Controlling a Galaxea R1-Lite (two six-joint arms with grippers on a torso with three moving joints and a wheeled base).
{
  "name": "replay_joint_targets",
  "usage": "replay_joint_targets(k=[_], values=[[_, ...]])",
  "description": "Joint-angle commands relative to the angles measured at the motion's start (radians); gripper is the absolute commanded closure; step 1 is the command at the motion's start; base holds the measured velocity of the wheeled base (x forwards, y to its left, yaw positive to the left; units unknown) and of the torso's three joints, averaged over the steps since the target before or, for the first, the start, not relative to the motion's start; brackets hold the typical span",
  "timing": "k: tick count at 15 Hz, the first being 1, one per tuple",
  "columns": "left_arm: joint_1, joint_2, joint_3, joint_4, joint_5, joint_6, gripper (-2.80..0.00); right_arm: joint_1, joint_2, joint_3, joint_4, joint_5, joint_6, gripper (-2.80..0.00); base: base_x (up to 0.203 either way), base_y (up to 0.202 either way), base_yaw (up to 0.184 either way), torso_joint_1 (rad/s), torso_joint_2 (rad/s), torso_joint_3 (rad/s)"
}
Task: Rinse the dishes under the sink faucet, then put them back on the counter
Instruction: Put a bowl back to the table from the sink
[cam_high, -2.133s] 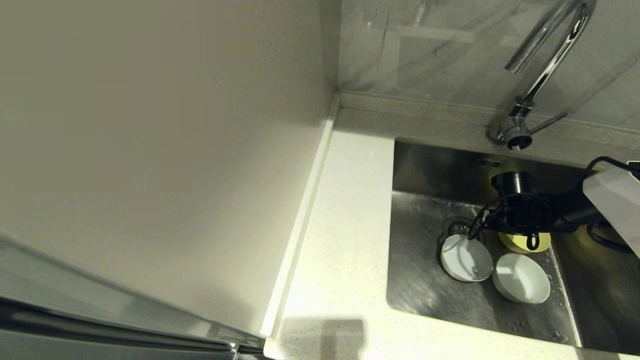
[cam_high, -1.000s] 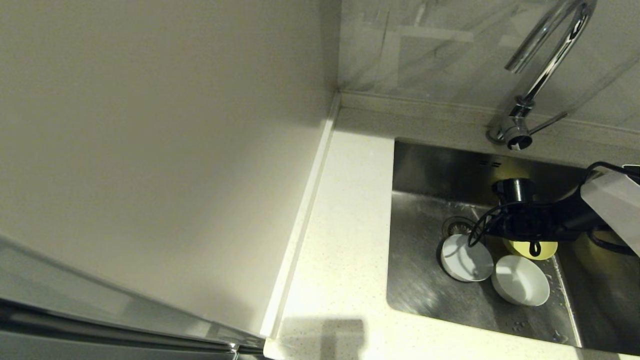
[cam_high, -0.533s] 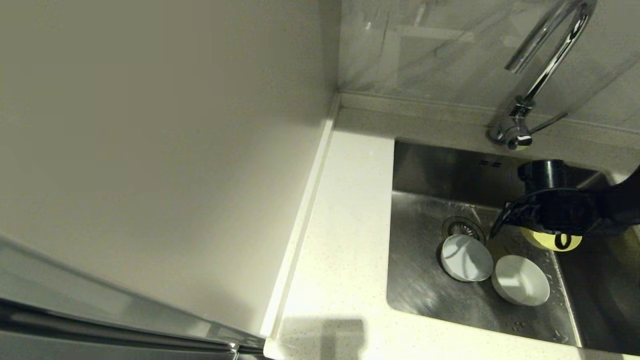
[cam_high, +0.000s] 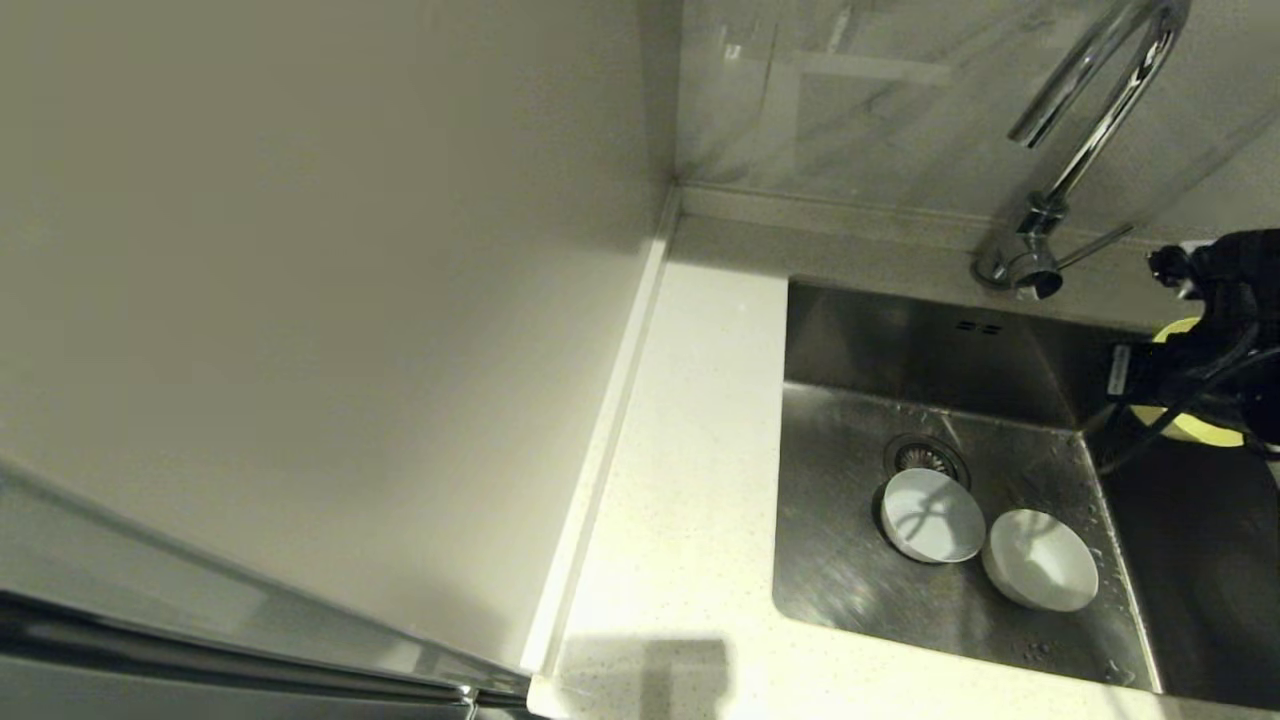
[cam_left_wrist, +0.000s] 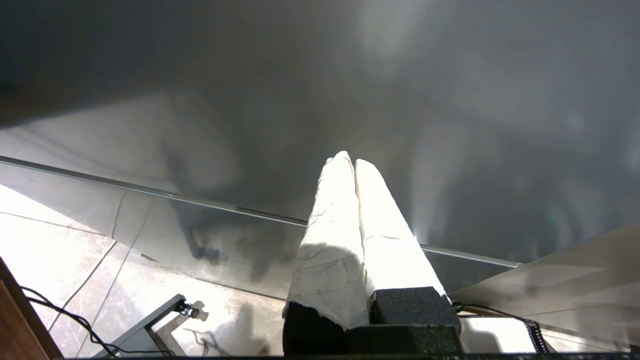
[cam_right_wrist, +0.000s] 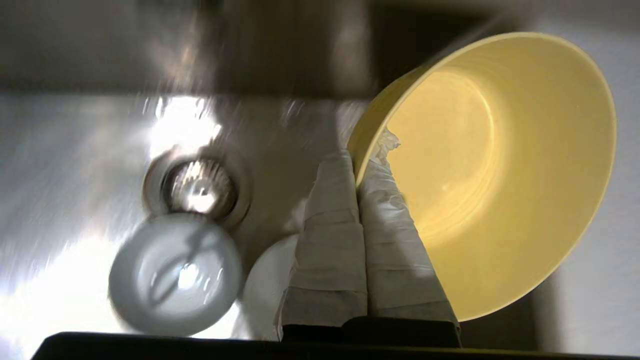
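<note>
The right hand (cam_right_wrist: 359, 175) is clamped on the rim of the pale yellow bowl (cam_right_wrist: 492, 165), one finger inside and one outside, holding it tilted above the right end of the sink (cam_high: 850, 580). To do the step well, the bowl probably wants carrying steadily to the counter right of the sink, cavity up, without loosening the thin-rim pinch. Two glossy white bowls (cam_high: 932, 516) lie touching on the brushed steel floor beside the drain strainer (cam_high: 925, 457). The left hand (cam_left_wrist: 356, 170), closed and empty, hangs parked away from the speckled worktop (cam_high: 690, 480).
</note>
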Motion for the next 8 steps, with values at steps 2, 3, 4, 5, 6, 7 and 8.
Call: replay_joint_targets(k=[2, 3, 4, 5, 6, 7, 8], values=[[0.000, -0.003, 0.000, -0.001, 0.000, -0.001, 0.00, -0.055, 0.050, -0.188, -0.001, -0.035, -0.020, 0.00, 0.000, 0.000, 0.000, 0.000, 0.00, 0.000], [0.000, -0.003, 0.000, -0.001, 0.001, -0.001, 0.00, -0.075, 0.081, -0.250, 0.001, -0.053, -0.027, 0.00, 0.000, 0.000, 0.000, 0.000, 0.00, 0.000], [0.000, -0.003, 0.000, -0.001, 0.000, -0.001, 0.00, -0.105, 0.119, -0.300, 0.002, -0.068, -0.041, 0.00, 0.000, 0.000, 0.000, 0.000, 0.00, 0.000], [0.000, -0.003, 0.000, -0.001, 0.000, -0.001, 0.00, -0.134, 0.149, -0.343, 0.002, -0.076, -0.049, 0.00, 0.000, 0.000, 0.000, 0.000, 0.00, 0.000], [0.000, -0.003, 0.000, -0.001, 0.000, -0.001, 0.00, -0.160, 0.176, -0.374, 0.003, -0.085, -0.053, 0.00, 0.000, 0.000, 0.000, 0.000, 0.00, 0.000], [-0.001, -0.003, 0.000, -0.001, 0.001, -0.001, 0.00, -0.190, 0.203, -0.395, 0.003, -0.109, -0.054, 0.00, 0.000, 0.000, 0.000, 0.000, 0.00, 0.000], [-0.001, -0.003, 0.000, -0.001, 0.001, -0.001, 0.00, -0.219, 0.214, -0.398, 0.003, -0.120, -0.053, 0.00, 0.000, 0.000, 0.000, 0.000, 0.00, 0.000]])
